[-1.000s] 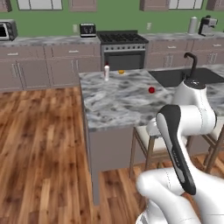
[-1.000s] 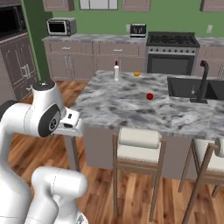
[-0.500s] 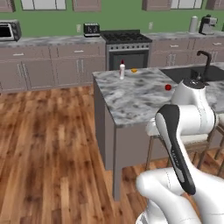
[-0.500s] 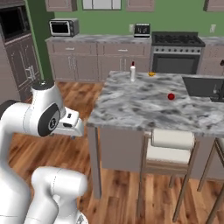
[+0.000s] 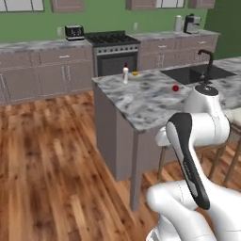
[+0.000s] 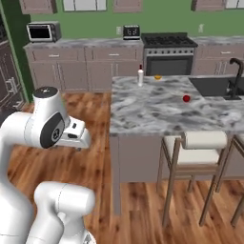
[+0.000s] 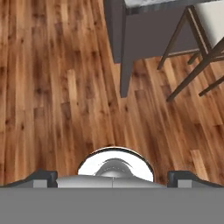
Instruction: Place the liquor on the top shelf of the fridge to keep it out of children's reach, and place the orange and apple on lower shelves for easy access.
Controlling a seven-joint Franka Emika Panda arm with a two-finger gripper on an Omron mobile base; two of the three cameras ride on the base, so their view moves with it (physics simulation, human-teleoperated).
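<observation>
The liquor (image 5: 125, 74) (image 6: 140, 76), a slim white bottle with a red cap, stands near the far edge of the marble island (image 5: 141, 101) (image 6: 143, 109). The orange (image 5: 135, 73) (image 6: 157, 76) lies just to its right. The red apple (image 5: 175, 88) (image 6: 186, 98) sits nearer the sink. My gripper (image 7: 113, 178) hangs low over the wood floor beside the island. It is open, with its fingertips (image 7: 41, 177) far apart and nothing between them. The fridge and its shelves are out of view.
Stools (image 6: 198, 143) (image 7: 197, 48) stand at the island's near side, with the island's corner leg (image 7: 124, 74) beside them. A sink with a black tap (image 5: 204, 61) (image 6: 233, 81) is set in the island. A stove (image 6: 169, 55), cabinets, a toaster (image 5: 74, 32) and a microwave (image 6: 42, 32) line the back wall. Open floor (image 5: 47, 155) lies left.
The whole picture has shifted, so the base has moved. The island and its things now lie further right in both base views. The things on the counter have not moved, and the gripper stays open.
</observation>
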